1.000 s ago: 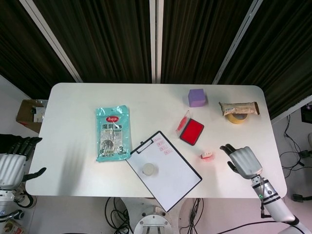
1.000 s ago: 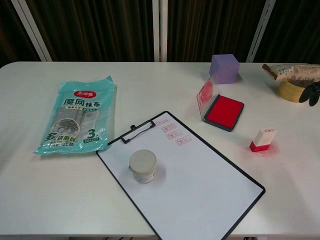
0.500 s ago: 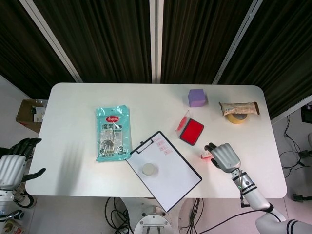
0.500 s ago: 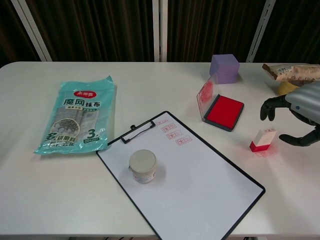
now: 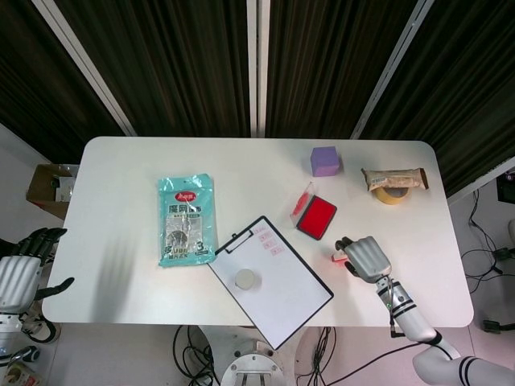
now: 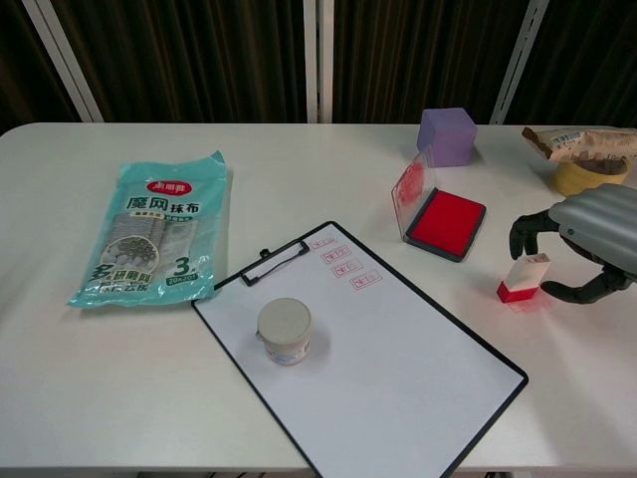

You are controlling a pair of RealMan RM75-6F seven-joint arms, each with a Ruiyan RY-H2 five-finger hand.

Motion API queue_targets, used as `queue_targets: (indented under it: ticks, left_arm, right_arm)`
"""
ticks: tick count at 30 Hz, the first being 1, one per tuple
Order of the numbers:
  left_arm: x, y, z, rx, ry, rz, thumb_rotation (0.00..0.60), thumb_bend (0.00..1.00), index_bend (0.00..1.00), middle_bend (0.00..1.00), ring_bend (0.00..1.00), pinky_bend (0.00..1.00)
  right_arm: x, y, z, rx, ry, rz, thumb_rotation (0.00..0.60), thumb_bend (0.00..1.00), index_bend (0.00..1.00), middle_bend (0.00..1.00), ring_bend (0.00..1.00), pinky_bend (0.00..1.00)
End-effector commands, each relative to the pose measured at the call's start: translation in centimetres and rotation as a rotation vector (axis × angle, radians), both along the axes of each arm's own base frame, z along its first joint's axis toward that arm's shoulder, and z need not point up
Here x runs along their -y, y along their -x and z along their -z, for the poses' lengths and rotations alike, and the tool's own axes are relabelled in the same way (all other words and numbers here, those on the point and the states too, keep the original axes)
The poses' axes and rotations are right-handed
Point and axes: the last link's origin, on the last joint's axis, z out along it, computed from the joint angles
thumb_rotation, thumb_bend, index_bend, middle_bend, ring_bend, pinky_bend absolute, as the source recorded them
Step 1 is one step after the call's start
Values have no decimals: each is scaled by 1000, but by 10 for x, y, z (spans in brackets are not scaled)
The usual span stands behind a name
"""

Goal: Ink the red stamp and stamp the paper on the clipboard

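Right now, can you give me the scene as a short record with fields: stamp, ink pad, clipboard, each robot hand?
stamp: red stamp stands upright on the table, right of the clipboard, near the ink pad
ink pad: ink pad open, lid raised on its left side
clipboard: clipboard holds paper with red marks near the clip; a small jar stands on it
right robot hand: right robot hand arches over the stamp, fingers apart, not yet gripping
left robot hand: left robot hand is off the table's left edge, holding nothing

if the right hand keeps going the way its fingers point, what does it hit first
The stamp. The right hand is open around it, fingers arched above its top, thumb on the table side. Depth is unclear, so contact may be near; past it lies the clipboard.
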Motion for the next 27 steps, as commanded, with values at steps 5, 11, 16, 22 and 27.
queue_targets:
  ticks: [5, 11, 16, 22, 27]
  left_arm:
    - [1, 1, -1, -1, -1, -4, 600, 0, 167, 163, 133, 239]
    - [1, 2, 1, -1, 4, -6, 600, 0, 167, 164, 133, 239]
    - [1, 2, 1, 1, 6, -7, 600, 0, 167, 164, 133, 239]
    - [1, 3, 0, 0, 4, -9, 600, 0, 167, 164, 133, 239]
    - [1, 3, 1, 0, 8, -10, 600, 0, 168, 163, 133, 239]
  right_arm:
    - [2, 0, 5, 2, 7, 0, 600, 254, 417, 439, 813, 1000]
    - [4, 1, 7, 0, 6, 9, 600, 258, 418, 450, 813, 1000]
    - [5, 0, 8, 2, 10, 3, 600, 260, 432, 464, 813, 1000]
    - [6, -1, 9, 3, 9, -1, 600, 265, 470, 473, 813, 1000]
    - [7, -2, 11, 4, 18, -4, 600, 305, 524, 501, 813, 1000]
